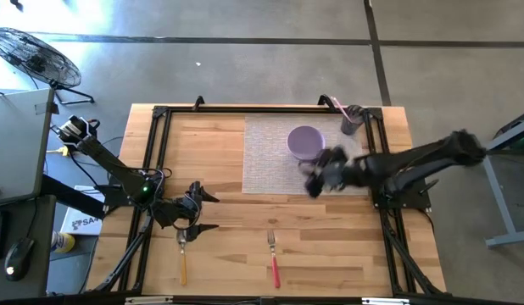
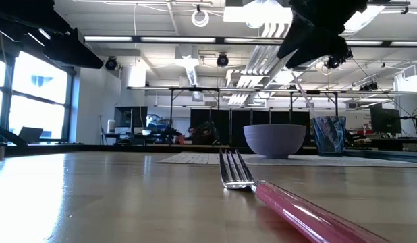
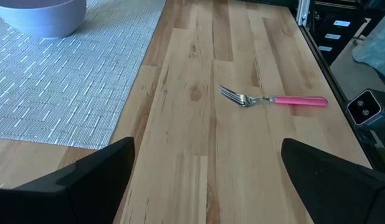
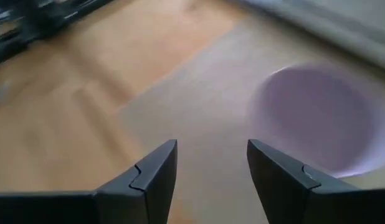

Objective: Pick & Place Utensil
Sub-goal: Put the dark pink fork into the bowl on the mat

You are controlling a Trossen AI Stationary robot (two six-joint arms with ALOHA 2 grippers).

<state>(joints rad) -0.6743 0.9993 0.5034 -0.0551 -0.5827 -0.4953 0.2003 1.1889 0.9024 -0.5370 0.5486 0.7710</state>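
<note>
While hovering above the woven placemat (image 1: pixel 283 157), just at five o'clock from the purple bowl (image 1: pixel 305 141), holds its two fingers apart with nothing between them: so stands the right gripper (image 1: pixel 317 176), seen from its own wrist camera as two dark fingers (image 4: pixel 156 171) parted over mat and wood, bowl (image 4: pixel 317 118) ahead. Lies well apart from that gripper, down at six o'clock on the bare wooden table (image 1: pixel 220 144): a fork with a pink handle (image 1: pixel 273 258), tines pointing toward twelve o'clock, handle toward the near edge. Shows the same fork (image 2: pixel 276 196) close up in the low view, flat on the wood, bowl (image 2: pixel 275 140) standing on the mat behind it. Hangs well above the table at about eight o'clock, near the front left part of the frame: the left gripper (image 1: pixel 200 212), fingers spread wide, empty. Rests just below that gripper, toward six o'clock, a second utensil with an orange handle (image 1: pixel 183 258), possibly a spoon or fork, head too small to tell. Looks across the wood from the left wrist camera to the pink fork (image 3: pixel 273 99), untouched, with the mat (image 3: pixel 68 93) and bowl (image 3: pixel 40 15) farther off. Stands at the mat's far right corner, around one o'clock, a dark cup (image 1: pixel 353 119) with something pink (image 1: pixel 338 106) sticking out.
</note>
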